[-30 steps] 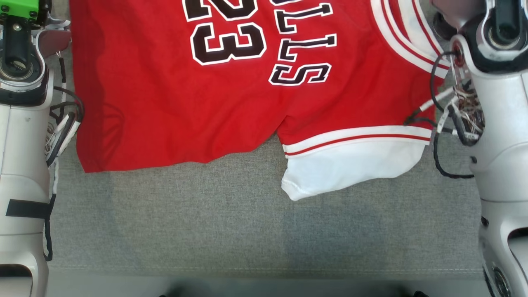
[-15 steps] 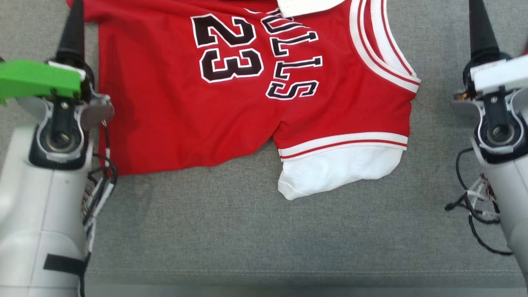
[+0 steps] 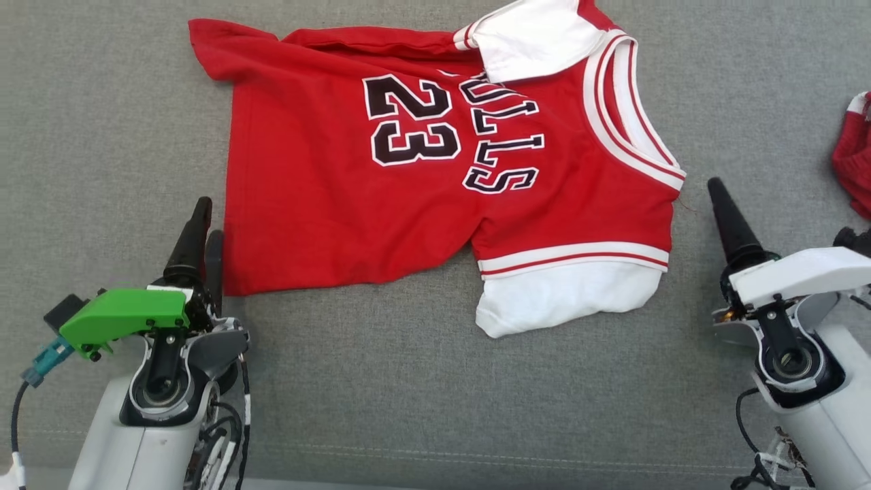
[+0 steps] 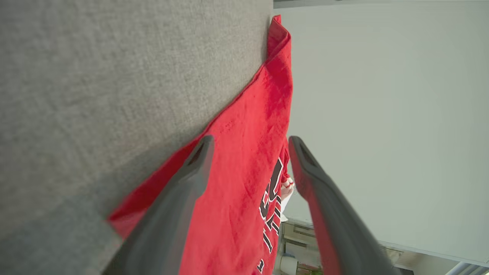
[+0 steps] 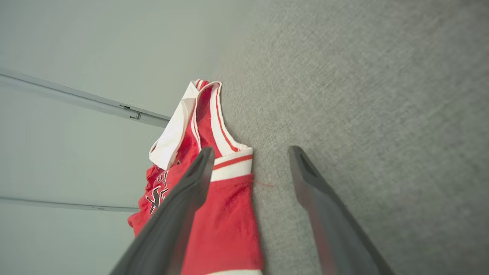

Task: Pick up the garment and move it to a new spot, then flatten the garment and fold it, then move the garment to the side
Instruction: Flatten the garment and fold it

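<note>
Head view shifted, jersey (image 3: 408, 184) whole, L claw (image 3: 209, 221), R claw (image 5: 248, 151) open

The grey fabric surface (image 3: 381, 381) bears a red jersey (image 3: 320, 204), with a smaller red cloth (image 3: 855, 163) well apart.

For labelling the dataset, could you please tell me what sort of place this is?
Probably an indoor test room set up for folding clothes: a wide grey fabric-covered surface, a red jersey laid out on it, and a plain pale wall behind.
</note>
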Available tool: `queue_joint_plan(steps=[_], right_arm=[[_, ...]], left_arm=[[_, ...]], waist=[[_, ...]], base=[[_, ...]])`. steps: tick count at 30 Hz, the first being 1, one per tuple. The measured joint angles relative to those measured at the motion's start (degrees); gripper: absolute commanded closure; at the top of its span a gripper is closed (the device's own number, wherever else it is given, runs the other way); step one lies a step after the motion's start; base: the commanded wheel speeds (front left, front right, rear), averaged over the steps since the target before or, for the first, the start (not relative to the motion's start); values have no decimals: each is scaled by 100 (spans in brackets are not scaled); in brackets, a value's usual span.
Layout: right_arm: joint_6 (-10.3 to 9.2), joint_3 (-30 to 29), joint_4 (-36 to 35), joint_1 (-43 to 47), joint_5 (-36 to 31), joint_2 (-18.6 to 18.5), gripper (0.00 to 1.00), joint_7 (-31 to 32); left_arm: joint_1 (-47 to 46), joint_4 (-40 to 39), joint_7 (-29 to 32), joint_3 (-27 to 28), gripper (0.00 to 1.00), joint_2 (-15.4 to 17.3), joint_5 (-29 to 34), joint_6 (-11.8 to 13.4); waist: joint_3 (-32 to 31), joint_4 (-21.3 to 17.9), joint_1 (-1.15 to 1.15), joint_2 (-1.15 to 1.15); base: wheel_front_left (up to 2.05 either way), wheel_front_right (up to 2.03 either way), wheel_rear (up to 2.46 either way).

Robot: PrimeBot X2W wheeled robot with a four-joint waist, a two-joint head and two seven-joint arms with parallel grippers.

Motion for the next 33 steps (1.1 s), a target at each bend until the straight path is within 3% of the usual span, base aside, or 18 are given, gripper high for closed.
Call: queue_joint_plan(steps=[5, 15, 33], right_arm=[[-4, 247, -292, 308, -15, 11, 0, 112], [-66, 489, -777, 749, -75, 13, 0, 205], [-214, 499, -1298, 1020, -127, 14, 0, 194]], left_arm=[[378, -259, 64, 140, 0, -14, -278, 5], [990, -725, 416, -143, 0, 214, -282, 293], [1162, -1359, 534, -240, 0, 237, -267, 616]], waist=[[-163, 90, 0, 0], [-184, 26, 0, 0], [-86, -43, 0, 0]], base=[[0, 0, 0], [0, 0, 0], [0, 0, 0]])
